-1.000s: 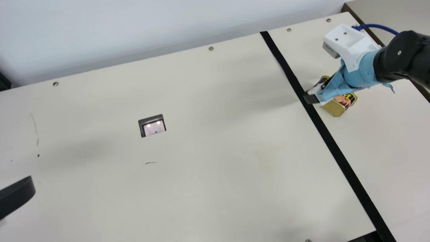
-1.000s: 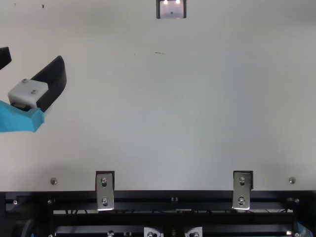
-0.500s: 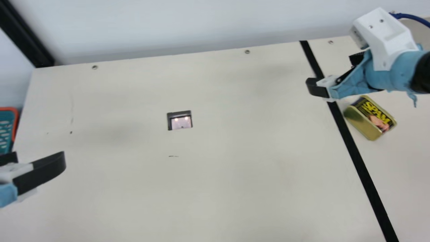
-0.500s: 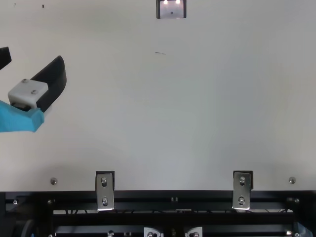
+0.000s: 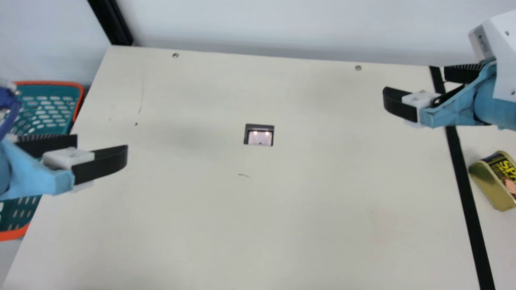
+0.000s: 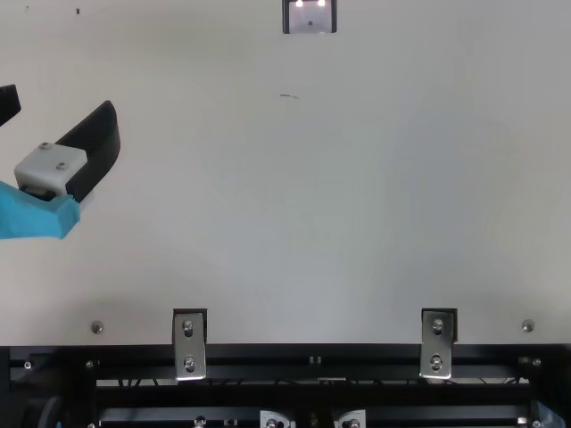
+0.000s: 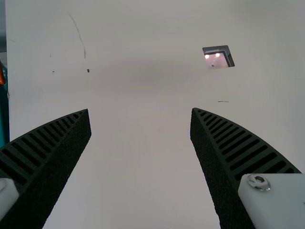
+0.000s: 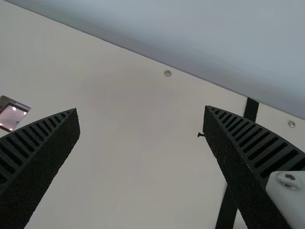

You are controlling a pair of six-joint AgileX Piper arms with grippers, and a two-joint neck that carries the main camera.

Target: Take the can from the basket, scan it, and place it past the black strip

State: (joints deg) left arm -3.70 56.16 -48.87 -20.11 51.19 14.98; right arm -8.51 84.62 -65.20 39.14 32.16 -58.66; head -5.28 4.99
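"Pulled back from the can (image 5: pixel 494 181) since the first look, with the right gripper (image 8: pixel 141 112). Went from right on top of the can to back across the black strip (image 5: pixel 463 181)."

"Where to look for the can now?"

"Look at the right edge of the main view, a bit below the middle. Lying just beside the black strip, on the far side, and partly cut off by the edge."

"Still held?"

"No, let go. Opened wide at the right gripper, with nothing between the fingers, up and to the left of the can in the main view."

"And with the left gripper (image 7: pixel 140 112)?"

"Open wide too, and holding nothing. Hanging at the left of the main view, near the basket (image 5: pixel 48 83) at the left edge."

"Scanned yet?"

"Can't tell from these pictures. Can see the scanner window (image 5: pixel 259 137) near the middle of the main view, set in the table (image 5: pixel 282 225), well apart from the can."

"So, how much done?"

"Out of the basket, and put down past the black strip. Looks almost all done, if scanned. Maybe just need to bring the arms home."
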